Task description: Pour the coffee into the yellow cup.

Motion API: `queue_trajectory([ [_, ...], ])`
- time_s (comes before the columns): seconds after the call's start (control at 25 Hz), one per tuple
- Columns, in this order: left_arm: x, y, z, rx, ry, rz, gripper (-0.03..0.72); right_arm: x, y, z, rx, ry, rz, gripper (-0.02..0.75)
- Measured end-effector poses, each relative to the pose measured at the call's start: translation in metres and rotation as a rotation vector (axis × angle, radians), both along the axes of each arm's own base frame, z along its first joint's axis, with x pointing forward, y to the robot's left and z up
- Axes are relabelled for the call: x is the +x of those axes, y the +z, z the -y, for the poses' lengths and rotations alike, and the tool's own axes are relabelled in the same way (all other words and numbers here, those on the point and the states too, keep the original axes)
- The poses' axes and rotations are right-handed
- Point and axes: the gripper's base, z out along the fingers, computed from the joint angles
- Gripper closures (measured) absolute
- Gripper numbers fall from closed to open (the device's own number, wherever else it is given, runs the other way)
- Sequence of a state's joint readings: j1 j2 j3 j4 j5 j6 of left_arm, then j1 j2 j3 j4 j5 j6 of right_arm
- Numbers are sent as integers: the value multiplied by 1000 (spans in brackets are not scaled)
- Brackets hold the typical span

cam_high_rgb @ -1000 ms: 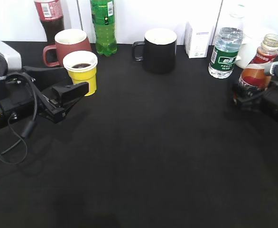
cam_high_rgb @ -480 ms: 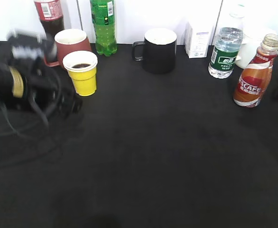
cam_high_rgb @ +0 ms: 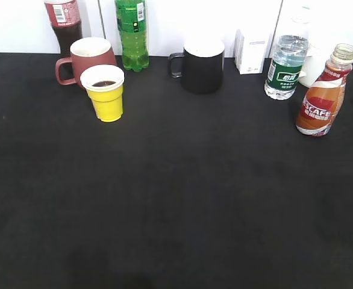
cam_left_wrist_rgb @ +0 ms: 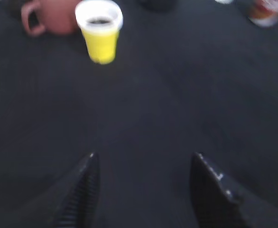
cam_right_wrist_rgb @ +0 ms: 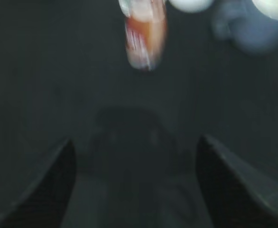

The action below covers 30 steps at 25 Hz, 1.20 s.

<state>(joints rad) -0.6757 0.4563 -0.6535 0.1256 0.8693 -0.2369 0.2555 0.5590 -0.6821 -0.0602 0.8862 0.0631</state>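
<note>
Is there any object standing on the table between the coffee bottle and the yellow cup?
Nothing visible does. The coffee bottle stands at the right, the yellow cup at the left, with bare black table between them. The black mug sits farther back, off that line.

Yellow cup [cam_high_rgb: 106, 94]: upright, left side, dark coffee [cam_high_rgb: 103, 83] inside.
Coffee bottle [cam_high_rgb: 323, 94]: upright, far right, cap on.
</note>
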Motion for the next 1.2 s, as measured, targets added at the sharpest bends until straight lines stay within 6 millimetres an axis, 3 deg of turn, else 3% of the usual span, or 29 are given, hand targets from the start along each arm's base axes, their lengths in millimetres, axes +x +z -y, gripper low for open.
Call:
queue_trajectory([
  [0.12, -39, -22, -27, -25, -55, 56, 232, -70, -16, 18, 7, 5, 60, 141],
  [0.2, -51, -28, -36, -23, -68, 86, 232, -100, -35, 26, 20, 2, 109, 144],
  [0.24, -53, -31, -37, -6, -76, 86, 233, -105, -42, 28, 22, 2, 117, 146],
  [0.32, -52, -40, -37, 39, -91, 54, 237, -105, -43, 28, 29, 4, 137, 146],
  [0.44, -52, -40, -37, 45, -96, 55, 244, -96, -45, 23, 64, 20, 201, 147],
  [0.72, -52, -40, -37, 46, -91, 55, 253, -96, -44, 23, 68, 19, 209, 148],
  [0.96, -54, -40, -41, 49, 231, 56, 253, -96, -44, 22, 52, -144, 218, 148],
  [1.2, -71, -40, -45, 23, 509, 149, 253, -96, -44, 21, 50, -171, 222, 149],
])
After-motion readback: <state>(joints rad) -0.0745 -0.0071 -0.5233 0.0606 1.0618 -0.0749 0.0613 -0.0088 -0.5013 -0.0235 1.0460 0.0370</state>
